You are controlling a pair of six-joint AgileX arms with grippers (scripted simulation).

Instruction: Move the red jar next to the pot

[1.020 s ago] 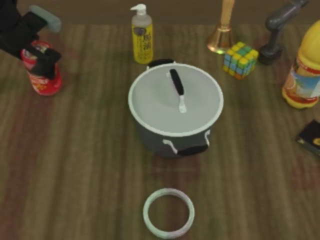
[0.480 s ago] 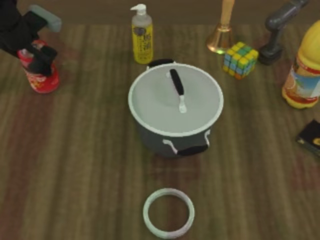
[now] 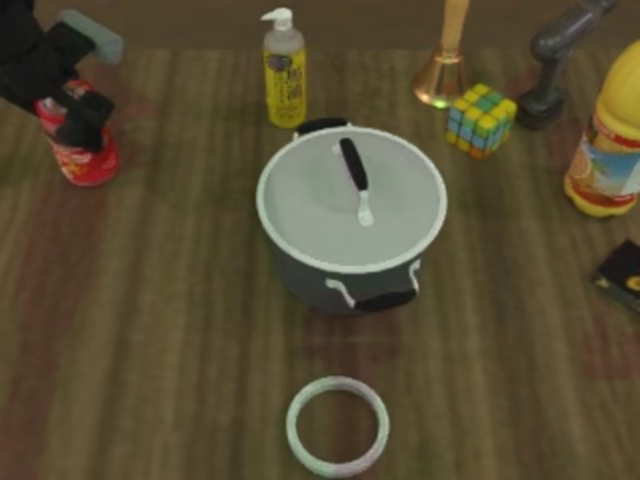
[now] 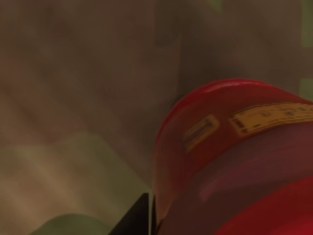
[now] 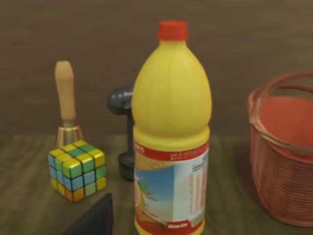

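Two bottles (yellow pump bottle (image 3: 284,68), orange juice bottle (image 3: 607,135)), one pot (image 3: 350,215).

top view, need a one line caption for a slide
Left gripper over the red jar at the table's far left, the pot at centre.

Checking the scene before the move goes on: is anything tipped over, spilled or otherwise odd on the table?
Nothing stands out. The pot sits upright with its lid on, and the pump bottle and juice bottle stand upright. The red jar is at the table's far left under the left gripper, well apart from the pot. No spill shows.
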